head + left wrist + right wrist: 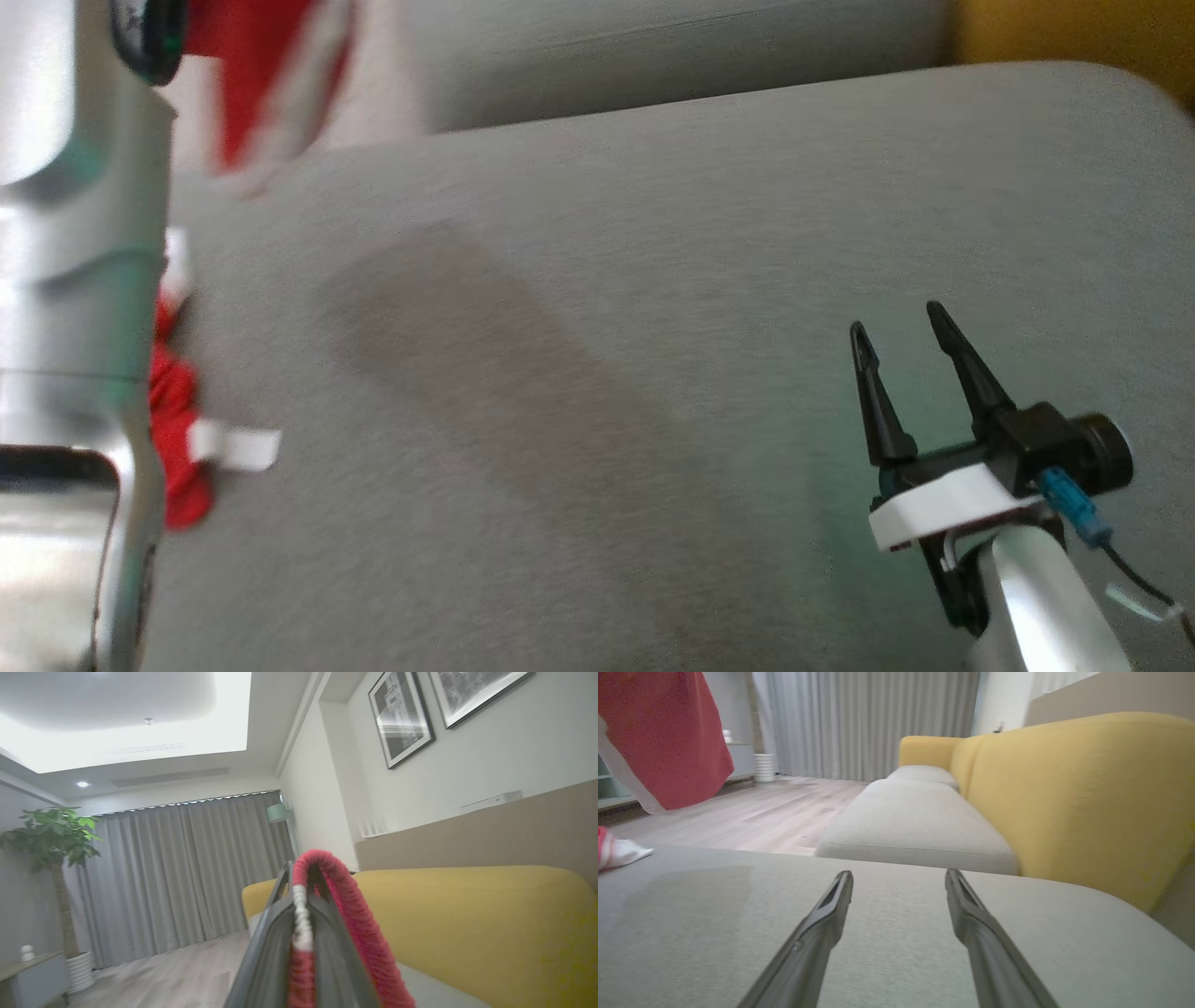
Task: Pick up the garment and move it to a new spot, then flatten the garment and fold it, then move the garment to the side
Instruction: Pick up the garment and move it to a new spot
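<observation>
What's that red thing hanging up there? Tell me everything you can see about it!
The red garment looks like soft, fuzzy cloth with white trim. The left claw is shut on a fold of it and holds it up in the air, so most of it hangs down loose. Another red and white garment lies bunched on the grey cushion, on the robot's left. The held one looks blurred in the head view.

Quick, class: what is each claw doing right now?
Left claw: closed, holding the red garment.
Right claw: open, holding nothing.
</observation>
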Robot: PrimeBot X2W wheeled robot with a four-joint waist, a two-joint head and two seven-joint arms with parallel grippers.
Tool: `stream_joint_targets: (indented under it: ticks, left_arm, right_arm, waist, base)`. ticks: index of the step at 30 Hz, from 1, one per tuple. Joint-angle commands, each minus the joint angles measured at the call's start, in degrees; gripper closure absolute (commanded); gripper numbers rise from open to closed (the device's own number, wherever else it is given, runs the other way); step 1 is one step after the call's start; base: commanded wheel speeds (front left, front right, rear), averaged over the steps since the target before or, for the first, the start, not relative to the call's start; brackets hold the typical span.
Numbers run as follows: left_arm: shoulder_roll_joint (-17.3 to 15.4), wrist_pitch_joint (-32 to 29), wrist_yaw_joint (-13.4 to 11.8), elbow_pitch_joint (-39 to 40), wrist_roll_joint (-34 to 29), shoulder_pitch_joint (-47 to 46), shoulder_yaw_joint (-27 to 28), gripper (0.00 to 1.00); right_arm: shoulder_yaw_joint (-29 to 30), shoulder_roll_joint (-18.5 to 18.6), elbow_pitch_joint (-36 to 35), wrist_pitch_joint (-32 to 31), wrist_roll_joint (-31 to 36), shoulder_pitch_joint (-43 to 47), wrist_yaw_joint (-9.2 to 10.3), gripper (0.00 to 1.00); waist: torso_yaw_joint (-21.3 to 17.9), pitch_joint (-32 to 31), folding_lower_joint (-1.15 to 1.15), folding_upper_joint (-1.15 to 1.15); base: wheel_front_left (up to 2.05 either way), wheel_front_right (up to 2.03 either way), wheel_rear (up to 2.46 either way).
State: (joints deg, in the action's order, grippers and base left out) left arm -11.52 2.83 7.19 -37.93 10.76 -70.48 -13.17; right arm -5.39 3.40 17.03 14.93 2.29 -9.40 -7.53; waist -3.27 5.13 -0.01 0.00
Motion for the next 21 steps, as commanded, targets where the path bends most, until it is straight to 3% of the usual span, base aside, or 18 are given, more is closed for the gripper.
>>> stream_joint_targets:
  ticks: [1,7,12,20,21]
  left_arm:
    - [-1.64,-1.07,0.26,3.03,1.15,-3.59,0.39,1.00]
    - [1.83,-3.75,0.28,5.08,4.37,-2.20,-2.94,1.00]
    - [4.49,-3.80,0.29,4.28,6.45,4.57,-7.38,1.00]
    - [6.53,3.10,0.29,-2.08,9.91,24.73,-12.74,1.00]
    - [6.75,4.90,0.19,-3.31,10.09,27.03,-13.05,0.64]
  right_arm:
    - [-1.41,-0.50,-2.27,0.07,-0.81,-0.26,0.04,0.00]
    - [-1.51,-0.51,-3.63,0.07,-3.97,-0.50,0.04,0.00]
    - [-2.88,-0.51,-4.67,0.07,-6.65,-2.03,0.04,0.00]
    - [-3.04,-0.52,-4.10,0.07,-8.92,-3.27,0.04,0.00]
    - [-2.92,-0.52,-3.84,0.07,-8.98,-3.24,0.04,0.00]
  waist:
    - [-8.92,-3.55,0.01,0.00]
    - [-15.03,-0.59,0.01,0.00]
    - [-17.90,3.12,0.01,0.00]
    - [-16.45,8.85,0.01,0.00]
    - [-15.74,9.15,0.01,0.00]
  base:
    - [0.00,0.00,0.00]
    - [0.00,0.00,0.00]
    - [0.00,0.00,0.00]
    - [0.00,0.00,0.00]
    - [0.00,0.00,0.00]
